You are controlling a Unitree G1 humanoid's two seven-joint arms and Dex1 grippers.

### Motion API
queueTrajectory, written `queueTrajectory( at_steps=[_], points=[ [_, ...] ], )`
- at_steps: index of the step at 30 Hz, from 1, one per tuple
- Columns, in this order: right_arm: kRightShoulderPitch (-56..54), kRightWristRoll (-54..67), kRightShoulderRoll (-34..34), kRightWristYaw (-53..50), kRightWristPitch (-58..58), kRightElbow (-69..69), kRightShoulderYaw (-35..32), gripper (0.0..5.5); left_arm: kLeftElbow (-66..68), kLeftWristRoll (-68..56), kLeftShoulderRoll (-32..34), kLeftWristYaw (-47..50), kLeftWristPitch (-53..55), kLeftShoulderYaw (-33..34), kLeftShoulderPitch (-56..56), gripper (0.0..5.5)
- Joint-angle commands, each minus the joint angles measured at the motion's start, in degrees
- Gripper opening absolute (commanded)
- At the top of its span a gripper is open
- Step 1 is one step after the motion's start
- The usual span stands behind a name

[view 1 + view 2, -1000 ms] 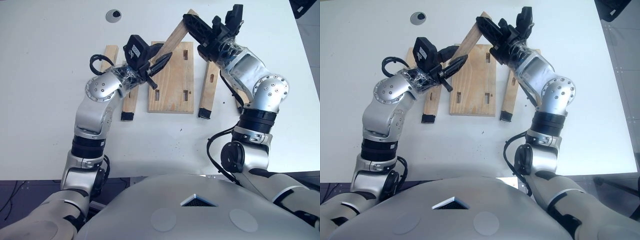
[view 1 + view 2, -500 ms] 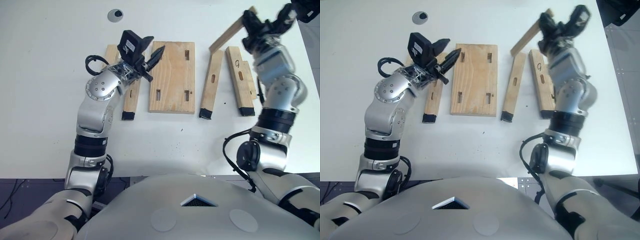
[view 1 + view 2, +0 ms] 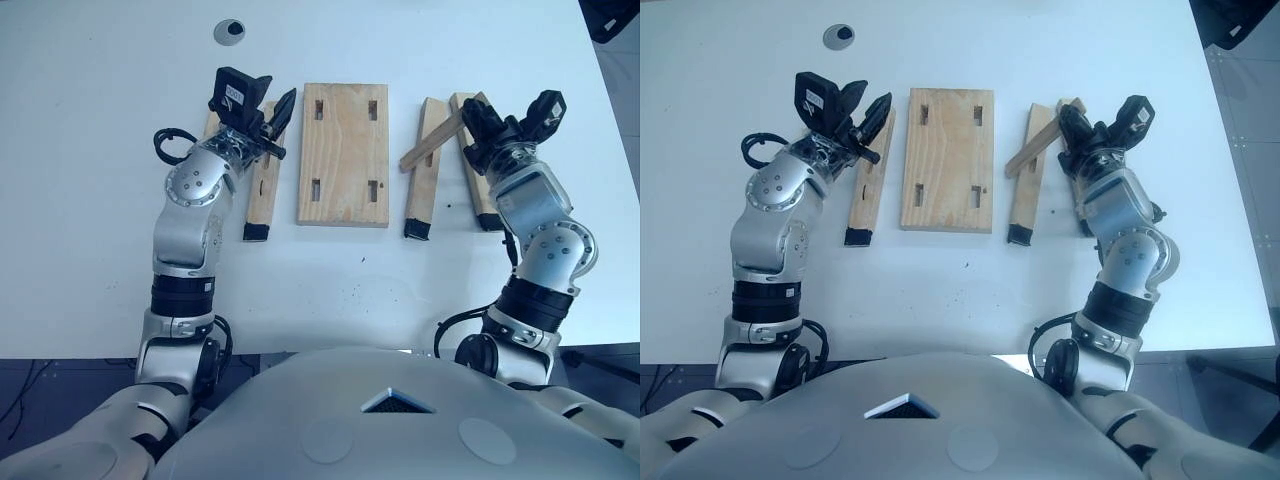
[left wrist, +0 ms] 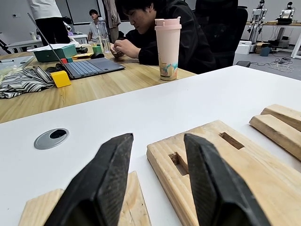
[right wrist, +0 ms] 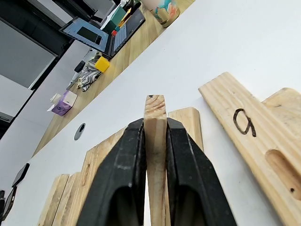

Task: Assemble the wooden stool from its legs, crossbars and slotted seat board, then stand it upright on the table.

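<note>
Head views: the pale rectangular wooden seat board (image 3: 345, 150), cut with four slots, lies flat at the middle of the white surface (image 3: 100, 220), joined to nothing. Two pale wooden legs with black feet lie to its left, the nearer left leg (image 3: 262, 190) just beside it. Two more lie to its right: the inner right leg (image 3: 421, 180) near the board and the outer right leg (image 3: 475, 185) partly under the right arm. The left gripper (image 3: 275, 100) hangs over the far end of the left leg, fingers apart and empty. The right gripper (image 3: 470, 120) holds a thin pale wooden crossbar (image 3: 430, 145) by one end. Its free end slants across the inner right leg; contact cannot be confirmed. Left wrist view: both black fingers (image 4: 106, 179) stand open with nothing between them, and the seat board's slotted corner lies just beyond. Right wrist view: the fingers (image 5: 129, 165) are clamped on the two broad faces of the crossbar, its narrow edge facing the camera. Assessment: the crossbar appears light, stiff and dry, so slip is unlikely. Held at one end it will lever, and a hold nearer mid-length would steady it for slot entry. The seat board is judged the heaviest part and is best taken by a long edge. Legs are best gripped mid-length, clear of their slots.
</note>
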Motion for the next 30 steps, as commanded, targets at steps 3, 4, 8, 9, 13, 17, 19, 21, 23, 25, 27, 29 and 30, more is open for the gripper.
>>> queueTrajectory(
  at_steps=[3,4,8,9,13,17,19,21,23,25,27,29,30],
  points=[
    [-3.5,10.0,1.6,-6.8,2.6,-2.4,-5.9,0.39,-1.3,0.3,0.3,-0.3,0.0,0.2,1.1,1.93],
    [-3.5,10.4,0.5,-7.7,3.4,-3.2,-6.2,0.39,-1.3,0.4,0.2,-0.2,-0.1,0.2,1.2,1.93],
    [-2.7,12.5,-2.4,-10.0,6.0,-5.6,-7.0,0.39,-1.3,0.5,0.1,0.0,-0.4,0.5,2.1,1.93],
    [-2.4,12.7,-2.7,-10.5,6.2,-5.5,-7.2,0.39,-1.4,0.6,0.1,0.1,-0.5,0.5,2.5,1.93],
    [-2.5,12.2,-3.8,-10.3,6.1,-5.2,-7.1,0.39,-1.8,0.4,0.0,0.2,-0.5,0.6,3.3,1.93],
    [-1.2,10.8,-4.6,-9.2,5.4,-4.3,-6.4,0.39,-0.9,0.3,-0.7,0.2,-0.9,0.3,2.8,1.93],
    [-0.5,9.2,-4.1,-8.2,4.6,-3.0,-5.5,0.39,-0.8,-0.2,-0.8,-0.1,-0.8,0.5,2.3,1.93],
    [0.0,7.6,-4.1,-7.5,3.5,-1.9,-5.0,0.39,-0.4,-0.3,-0.5,-0.4,-0.9,0.8,1.5,1.93],
    [0.3,6.9,-4.5,-6.9,2.7,-1.6,-5.1,0.39,-0.2,-0.3,-0.3,-0.5,-0.9,1.2,1.3,1.93],
    [0.3,6.2,-5.1,-6.2,2.3,-1.2,-5.0,0.39,-0.3,-0.3,-0.3,-0.5,-0.9,1.3,1.3,1.93],
    [0.1,4.7,-5.4,-5.5,1.4,-0.3,-5.0,0.39,-0.1,0.0,-0.5,-0.5,-1.1,1.1,1.2,1.93],
    [0.2,3.6,-5.6,-5.3,0.8,0.6,-5.1,0.39,0.0,0.1,-0.6,-0.4,-1.2,1.0,1.1,1.93],
    [0.0,4.4,-5.3,-6.2,0.6,1.3,-6.1,0.39,0.2,0.1,-0.6,-0.4,-1.2,1.2,1.0,1.93]
  ],
)
